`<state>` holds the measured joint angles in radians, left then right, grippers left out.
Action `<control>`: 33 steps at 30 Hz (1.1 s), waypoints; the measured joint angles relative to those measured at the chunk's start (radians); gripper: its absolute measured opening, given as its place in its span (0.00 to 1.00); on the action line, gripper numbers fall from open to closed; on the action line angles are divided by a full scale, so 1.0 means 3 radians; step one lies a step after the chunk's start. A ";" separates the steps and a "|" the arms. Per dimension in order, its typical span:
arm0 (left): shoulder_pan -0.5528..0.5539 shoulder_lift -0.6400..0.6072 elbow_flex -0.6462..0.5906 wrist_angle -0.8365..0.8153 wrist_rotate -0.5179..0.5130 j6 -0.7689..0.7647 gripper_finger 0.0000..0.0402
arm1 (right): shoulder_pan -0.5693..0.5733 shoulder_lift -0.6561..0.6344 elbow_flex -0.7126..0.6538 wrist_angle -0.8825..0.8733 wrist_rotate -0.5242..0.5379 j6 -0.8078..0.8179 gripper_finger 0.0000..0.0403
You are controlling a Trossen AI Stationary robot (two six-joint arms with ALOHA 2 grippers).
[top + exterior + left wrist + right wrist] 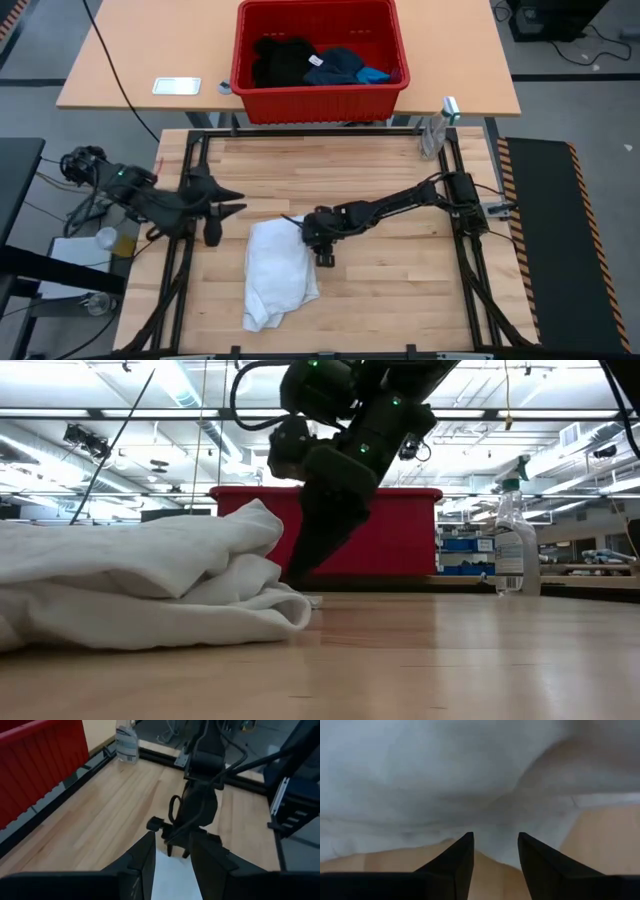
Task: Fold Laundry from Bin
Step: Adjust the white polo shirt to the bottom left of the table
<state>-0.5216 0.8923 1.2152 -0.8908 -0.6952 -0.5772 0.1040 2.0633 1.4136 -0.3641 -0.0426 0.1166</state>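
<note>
White garment is lying lengthwise down the table, its upper right edge just before the right gripper, whose fingers are standing spread, nearer than the left gripper, also parted.

A lab or workshop hall: long ceiling lights and blue storage shelves show behind the red bin.

The white garment blocked the table's middle toward its near edge; a spray bottle stood at the far right corner. The right half lay open.
</note>
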 joint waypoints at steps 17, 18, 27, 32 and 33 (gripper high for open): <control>0.0033 -0.0217 0.0000 0.0048 -0.0153 0.0106 0.30 | 0.0130 0.0714 0.0663 0.0841 -0.0263 0.0243 0.36; 0.0033 -0.0217 0.0000 0.0047 -0.0155 0.0107 0.30 | 0.0129 0.0790 0.0772 0.0864 -0.0314 0.0235 0.36; 0.0033 -0.0206 0.0000 0.0031 -0.0155 0.0057 0.30 | 0.0006 0.0691 0.1512 -0.0372 -0.0432 0.0094 0.36; 0.0033 0.0008 -0.0096 0.0031 -0.0125 -0.0123 0.30 | -0.0060 0.0221 0.1518 -0.1554 -0.0304 -0.0129 0.36; 0.0057 0.0083 -0.0133 0.0042 -0.0040 -0.0209 0.30 | -0.0072 0.0138 0.1518 -0.1808 -0.0284 -0.0120 0.36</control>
<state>-0.5044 0.9173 1.1754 -0.8782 -0.7074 -0.6400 0.0823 2.1046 1.8690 -0.9064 -0.1280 0.0806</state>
